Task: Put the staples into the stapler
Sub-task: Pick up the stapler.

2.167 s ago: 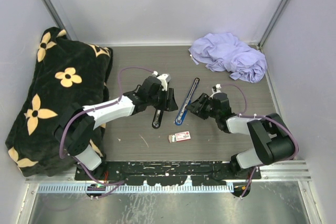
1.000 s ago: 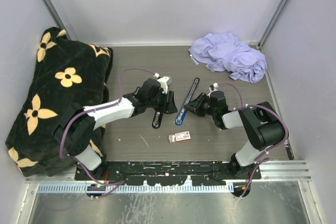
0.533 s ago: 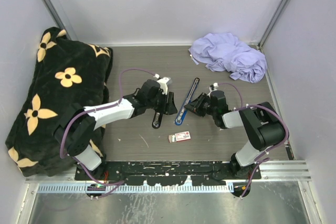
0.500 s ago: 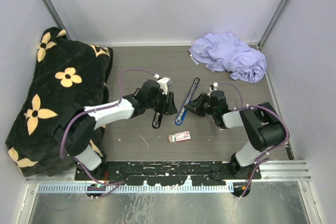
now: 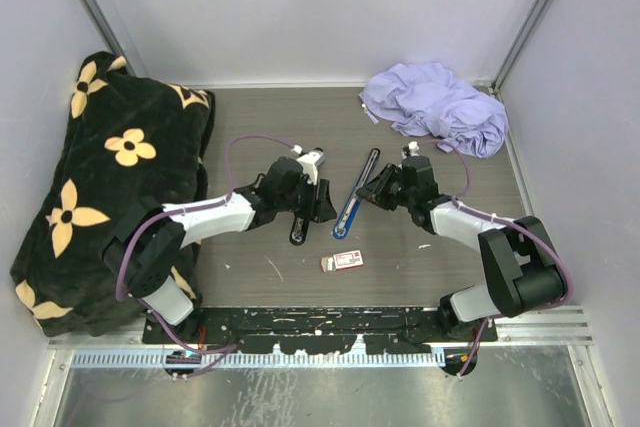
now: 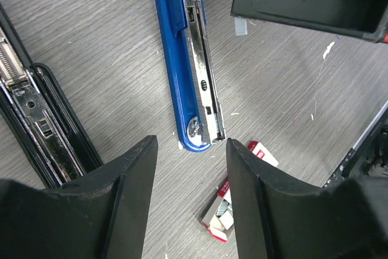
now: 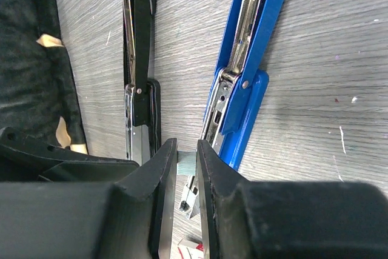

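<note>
Though near left claw point(image 6: 191, 144), staples box point(image 5: 342, 261) lies untouched.

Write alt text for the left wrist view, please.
A blue stapler, opened flat, lies on the wood-grain table, seen between the open left pincer's fingers. A black stapler, also opened, lies at the picture's left; the staples box shows below, partly behind one finger.

Right arm stretches forward; right gripper point(image 5: 368, 190) shifts up table point(image 5: 270, 122) beside blue stapler point(image 5: 345, 217); fingers point(image 7: 154, 174) narrow onto pale staple strip point(image 7: 186, 163).
</note>
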You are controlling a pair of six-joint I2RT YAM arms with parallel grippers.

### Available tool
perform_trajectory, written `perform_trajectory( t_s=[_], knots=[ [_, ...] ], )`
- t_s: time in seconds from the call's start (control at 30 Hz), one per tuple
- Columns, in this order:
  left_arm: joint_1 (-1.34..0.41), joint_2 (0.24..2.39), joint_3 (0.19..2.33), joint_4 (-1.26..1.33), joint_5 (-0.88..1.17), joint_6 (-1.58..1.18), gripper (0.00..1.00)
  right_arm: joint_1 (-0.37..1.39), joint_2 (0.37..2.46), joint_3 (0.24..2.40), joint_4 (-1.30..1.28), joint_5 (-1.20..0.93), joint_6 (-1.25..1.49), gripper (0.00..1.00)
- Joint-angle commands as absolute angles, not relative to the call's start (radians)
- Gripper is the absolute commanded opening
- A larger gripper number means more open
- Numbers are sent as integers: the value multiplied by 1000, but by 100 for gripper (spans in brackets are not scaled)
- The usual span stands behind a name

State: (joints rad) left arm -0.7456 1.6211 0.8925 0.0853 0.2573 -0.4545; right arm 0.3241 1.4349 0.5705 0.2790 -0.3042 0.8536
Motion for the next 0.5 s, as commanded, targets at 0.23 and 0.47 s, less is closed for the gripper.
perform_trajectory(
  t_s=[0.23,0.47],
  knots=[
    [-743,1549,799,252,117,-371,50,382,1391,768,-85,-202,813,20],
    [-743,1511,742,307,52,-332,50,460,1445,860,-187,-140,821,20]
  ],
)
